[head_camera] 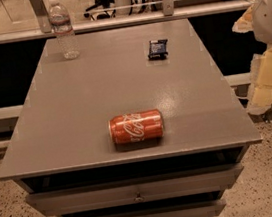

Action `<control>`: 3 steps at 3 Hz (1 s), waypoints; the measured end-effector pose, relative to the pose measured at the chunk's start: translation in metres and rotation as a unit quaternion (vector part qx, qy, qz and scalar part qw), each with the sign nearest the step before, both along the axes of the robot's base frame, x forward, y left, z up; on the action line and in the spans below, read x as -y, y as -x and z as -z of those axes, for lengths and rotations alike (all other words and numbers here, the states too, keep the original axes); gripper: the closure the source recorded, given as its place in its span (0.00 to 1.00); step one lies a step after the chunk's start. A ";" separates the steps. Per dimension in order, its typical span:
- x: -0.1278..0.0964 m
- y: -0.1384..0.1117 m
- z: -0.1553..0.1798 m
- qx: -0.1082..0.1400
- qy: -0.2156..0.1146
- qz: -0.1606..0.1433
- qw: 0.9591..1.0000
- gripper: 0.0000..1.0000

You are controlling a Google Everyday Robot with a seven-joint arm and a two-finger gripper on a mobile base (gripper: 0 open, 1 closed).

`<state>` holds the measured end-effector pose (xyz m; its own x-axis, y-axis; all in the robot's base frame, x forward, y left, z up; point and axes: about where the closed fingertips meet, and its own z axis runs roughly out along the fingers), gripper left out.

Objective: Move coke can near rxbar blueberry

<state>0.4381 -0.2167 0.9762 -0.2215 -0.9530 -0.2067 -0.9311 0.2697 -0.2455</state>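
Note:
The coke can (136,126) lies on its side near the front edge of the grey table top (76,114), its script facing up. The rxbar blueberry (158,49), a small dark blue bar, lies flat at the back right of the table, well behind the can. My gripper (264,93) hangs off the right side of the table, below the white arm (269,11). It is apart from both the can and the bar and holds nothing that I can see.
A clear plastic water bottle (63,29) stands upright at the back left corner. The table is a drawer cabinet with drawer fronts (137,191) below the front edge. A rail and glass partition (113,18) run behind it.

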 end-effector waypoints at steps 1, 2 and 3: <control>0.000 0.000 0.000 0.000 0.000 0.000 1.000 0.00; -0.020 -0.005 0.012 -0.002 -0.017 -0.011 1.000 0.00; -0.103 -0.022 0.058 -0.012 -0.089 -0.054 0.995 0.00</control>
